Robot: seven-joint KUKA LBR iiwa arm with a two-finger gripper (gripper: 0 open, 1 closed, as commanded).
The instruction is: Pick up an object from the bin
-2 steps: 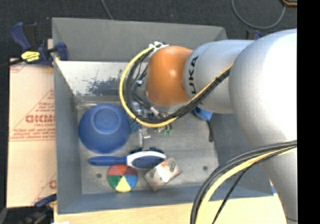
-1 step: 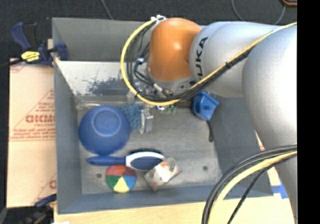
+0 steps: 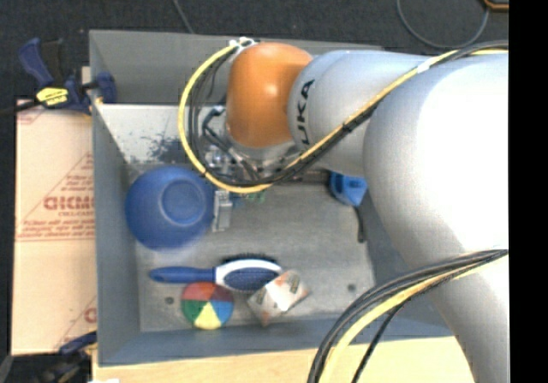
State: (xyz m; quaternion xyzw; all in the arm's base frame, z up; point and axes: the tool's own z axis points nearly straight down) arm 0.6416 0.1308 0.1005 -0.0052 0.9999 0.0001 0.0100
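Observation:
My gripper (image 3: 223, 213) hangs below the orange wrist cover, in the left middle of the bin. It is right at the right rim of a round blue bowl (image 3: 165, 208) that stands open side up by the left wall; whether it touches the rim I cannot tell. A blue brush (image 3: 224, 274) with a white and blue head lies on the floor below the gripper, its handle pointing left.
A multicoloured ball (image 3: 207, 305) and a small white and orange carton (image 3: 276, 296) lie near the front wall. A blue thing (image 3: 348, 188) is partly hidden under the arm at the right. The arm covers the bin's right and back.

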